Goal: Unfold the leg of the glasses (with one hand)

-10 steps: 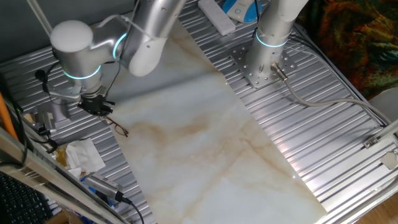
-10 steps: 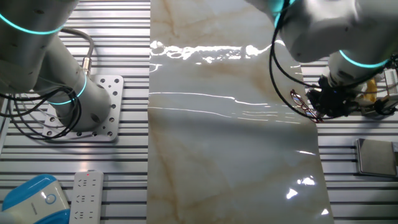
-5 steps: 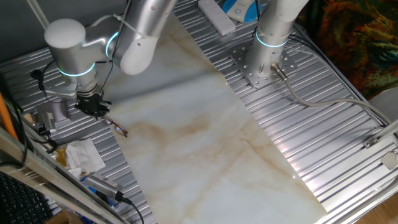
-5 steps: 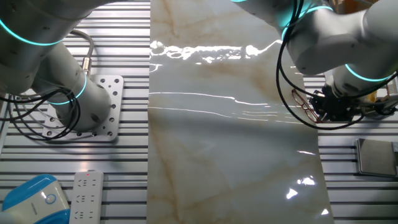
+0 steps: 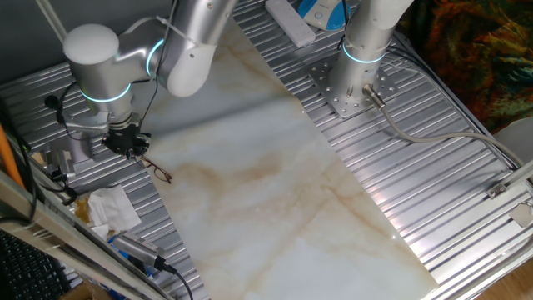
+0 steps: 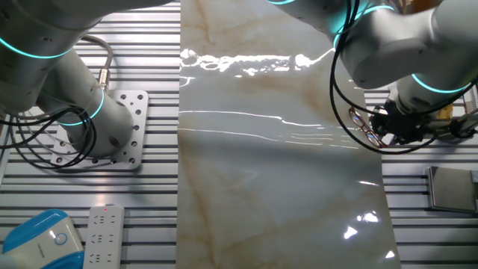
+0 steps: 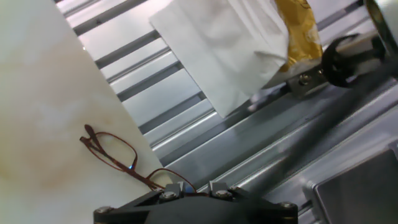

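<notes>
Glasses (image 7: pixel 118 160): at marble slab's edge, on table (image 5: pixel 433 179).
End effector (image 5: pixel 127 143): beside glasses; grip state cannot be told.

Pincer (image 5: pixel 131 145) low, pointing down; jaws unclear.

The gripper (image 6: pixel 390 128) hangs beside the glasses (image 6: pixel 364 125) at the marble slab's (image 6: pixel 276 179) edge.

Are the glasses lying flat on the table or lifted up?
Lying flat. The glasses rest at the marble slab's edge by the metal slats, one end under the gripper. Whether their legs are folded, I cannot tell.
</notes>
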